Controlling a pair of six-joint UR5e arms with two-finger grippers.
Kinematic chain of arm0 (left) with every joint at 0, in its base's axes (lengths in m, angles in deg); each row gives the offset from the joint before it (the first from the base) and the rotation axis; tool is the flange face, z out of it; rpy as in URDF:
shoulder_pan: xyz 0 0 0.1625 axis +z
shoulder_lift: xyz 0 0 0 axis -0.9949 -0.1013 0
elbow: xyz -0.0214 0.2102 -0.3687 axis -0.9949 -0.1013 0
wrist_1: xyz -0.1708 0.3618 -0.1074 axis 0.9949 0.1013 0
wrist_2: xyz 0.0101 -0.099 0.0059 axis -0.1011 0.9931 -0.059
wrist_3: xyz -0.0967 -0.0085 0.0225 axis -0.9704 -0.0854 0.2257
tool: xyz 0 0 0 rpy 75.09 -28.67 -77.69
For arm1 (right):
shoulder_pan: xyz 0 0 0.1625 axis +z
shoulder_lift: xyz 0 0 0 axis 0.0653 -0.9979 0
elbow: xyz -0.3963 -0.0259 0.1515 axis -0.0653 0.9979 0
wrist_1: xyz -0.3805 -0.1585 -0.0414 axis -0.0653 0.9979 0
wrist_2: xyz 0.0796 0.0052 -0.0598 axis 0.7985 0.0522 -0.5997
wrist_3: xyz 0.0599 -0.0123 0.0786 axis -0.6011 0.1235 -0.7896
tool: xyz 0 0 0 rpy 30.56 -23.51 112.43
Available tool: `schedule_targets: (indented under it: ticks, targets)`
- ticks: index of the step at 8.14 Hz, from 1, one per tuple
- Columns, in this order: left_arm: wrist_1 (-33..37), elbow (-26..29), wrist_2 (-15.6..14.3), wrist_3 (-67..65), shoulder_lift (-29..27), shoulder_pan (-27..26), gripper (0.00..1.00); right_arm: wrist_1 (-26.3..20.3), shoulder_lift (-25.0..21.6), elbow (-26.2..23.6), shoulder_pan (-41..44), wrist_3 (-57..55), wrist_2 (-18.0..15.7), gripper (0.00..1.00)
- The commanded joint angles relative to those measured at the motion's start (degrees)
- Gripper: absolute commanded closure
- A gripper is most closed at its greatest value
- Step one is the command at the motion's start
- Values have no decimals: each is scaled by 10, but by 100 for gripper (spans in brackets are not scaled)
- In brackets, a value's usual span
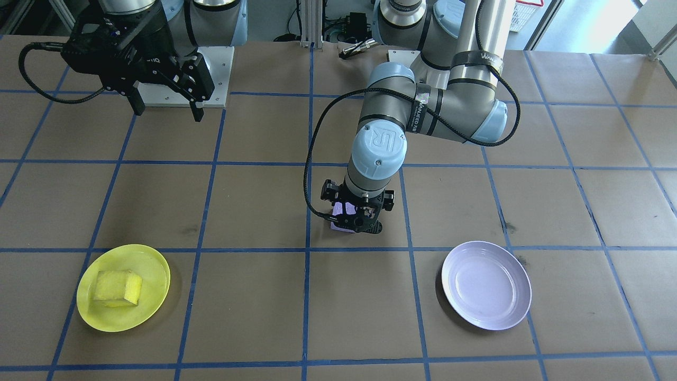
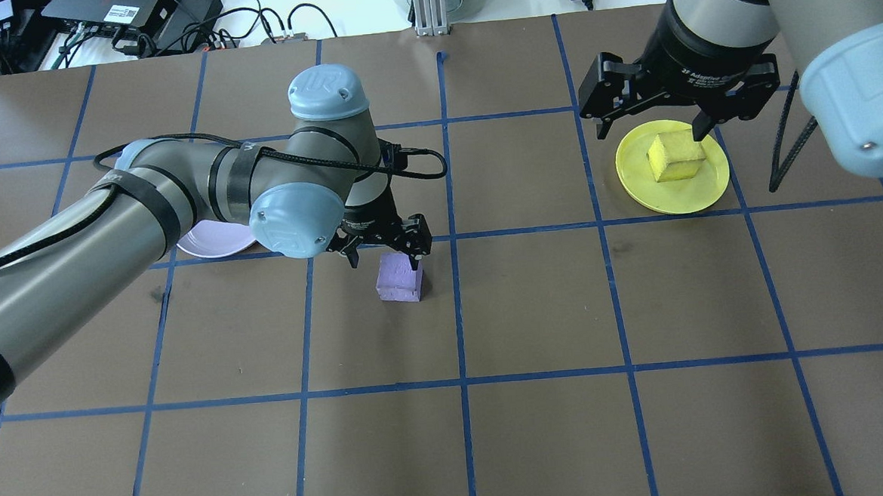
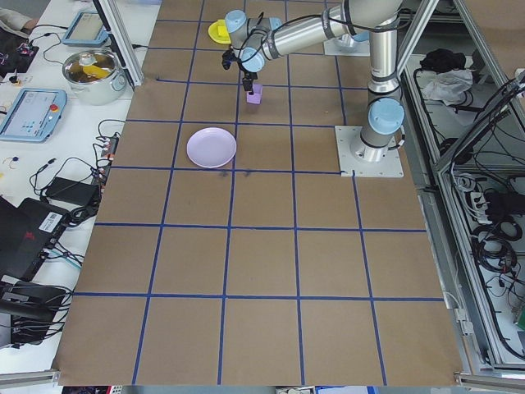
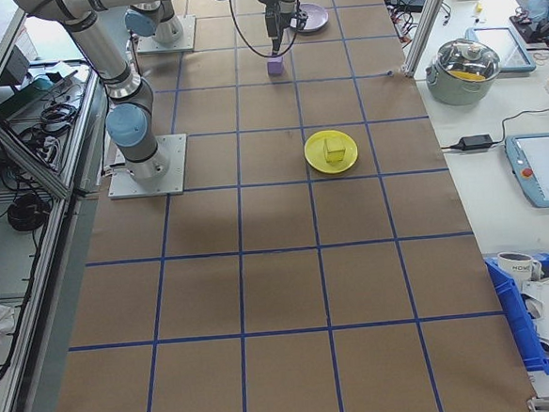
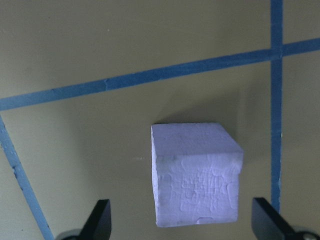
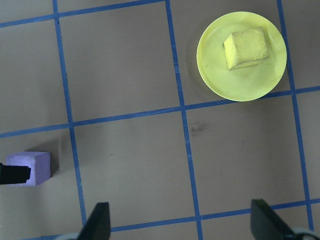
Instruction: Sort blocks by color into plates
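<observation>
Closest to the left wrist camera, the small light purple foam cube (image 5: 196,174) sits on the brown paper-covered table (image 2: 535,303), flanked by the spread fingers of the left gripper (image 2: 383,249), which is released and not yet touching it. The step in hand looks like the pick: the fingers must drop a little and close squarely on the cube's sides. Beyond it lies the pale lavender glossy plate (image 1: 486,284), with bare table between for the carry. Farthest off, the yellow foam cube (image 2: 675,156) already rests in the bright yellow plate (image 2: 703,189) (that half seems finished), with the right gripper (image 2: 657,104) hanging unclenched and empty above.
</observation>
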Motion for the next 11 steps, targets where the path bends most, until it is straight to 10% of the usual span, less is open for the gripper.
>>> schedule_targets:
  ticks: [1, 7, 8, 9, 10, 11]
  targets:
    - [-37, 0, 25, -22, -24, -12, 0, 1, 1, 0, 0, 0, 1, 0]
    - [-43, -8, -1, -18, -47, -16, 0, 1, 1, 0, 0, -1, 2, 0]
    - [-43, -2, -1, -21, -53, -16, 22, 0, 1, 0, 0, -1, 2, 0]
    - [-42, -1, -1, -22, -53, -16, 73, 1, 1, 0, 0, -1, 2, 0]
    - [-37, 0, 1, -24, -50, -16, 100, 1, 1, 0, 0, -1, 2, 0]
    - [-32, 1, 9, -25, -34, -20, 100, 0, 1, 0, 0, 0, 2, 0]
